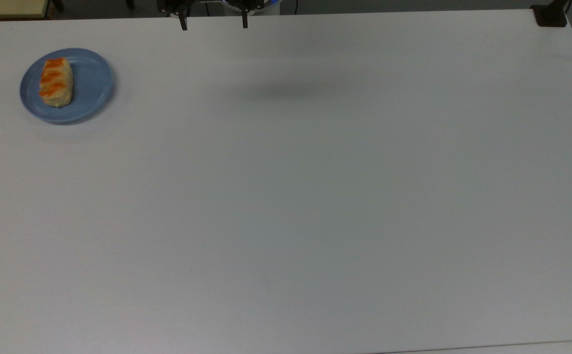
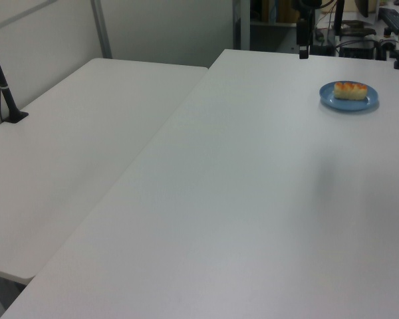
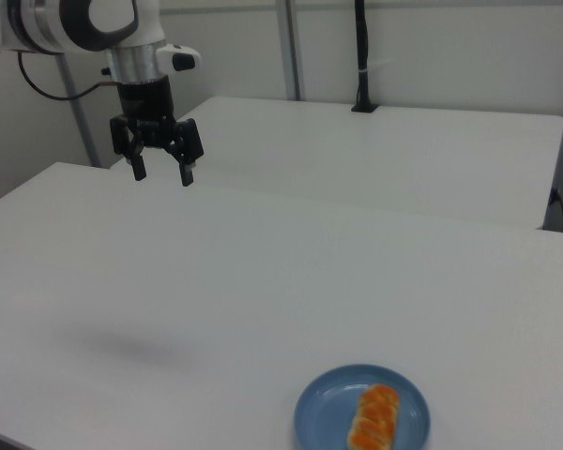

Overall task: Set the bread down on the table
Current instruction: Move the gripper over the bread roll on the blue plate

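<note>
Overhead, gripper [image 3: 163, 174] hanging high above the table [image 1: 286, 196], jaws spread wide, nothing between them, fingers [image 3: 187, 175] pointing straight down. Seen in the top view as two dark fingertips at the top edge, near the table's far rim, gripper [image 1: 214, 22] midway between them. Seen in the left view as a dark vertical shape [image 2: 304, 48] at the far end of the table, edge-on. Mounted on a white arm [image 3: 80, 22] with black joints, entering from the right view's upper left, a black cable trailing behind it. Soft grey shadow [image 3: 131, 349] on the tabletop below, well apart from the plate. Bread [image 1: 56, 81] lying flat on a round blue plate [image 1: 92, 83], not on the bare table; pale tan roll with orange diagonal stripes on top, much smaller than the plate, set toward the top view's left side of the plate. Plate near the top view's upper left corner of the table, well apart from the gripper. Same bread [image 3: 375, 419] and plate [image 3: 324, 408] at the bottom edge of the right view; same bread [image 2: 350, 90] and plate [image 2: 329, 98] at the left view's upper right. Second white table [image 2: 80, 146] butted alongside, in the left view's left half. Black post [image 3: 361, 56] clamped upright at that second table's far edge. Black clamp [image 1: 550, 15] at the top view's upper right corner of the main table.
</note>
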Motion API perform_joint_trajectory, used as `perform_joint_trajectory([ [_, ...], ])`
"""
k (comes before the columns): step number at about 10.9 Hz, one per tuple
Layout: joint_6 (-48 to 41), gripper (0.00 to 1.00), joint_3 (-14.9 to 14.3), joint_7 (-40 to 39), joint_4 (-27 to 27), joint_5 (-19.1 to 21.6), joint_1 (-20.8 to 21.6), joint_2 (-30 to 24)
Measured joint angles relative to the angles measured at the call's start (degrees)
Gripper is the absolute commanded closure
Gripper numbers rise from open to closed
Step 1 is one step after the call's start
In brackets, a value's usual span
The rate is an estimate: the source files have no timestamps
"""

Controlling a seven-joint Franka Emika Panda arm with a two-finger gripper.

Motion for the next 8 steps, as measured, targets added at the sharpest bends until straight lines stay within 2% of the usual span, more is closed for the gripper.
perform_joint_trajectory([
  [4,-1.0,0.00,-0.1,4.4,1.6,0.0,0.0,-1.7],
  [8,-1.5,0.00,-0.9,4.8,1.6,0.0,0.0,-2.2],
])
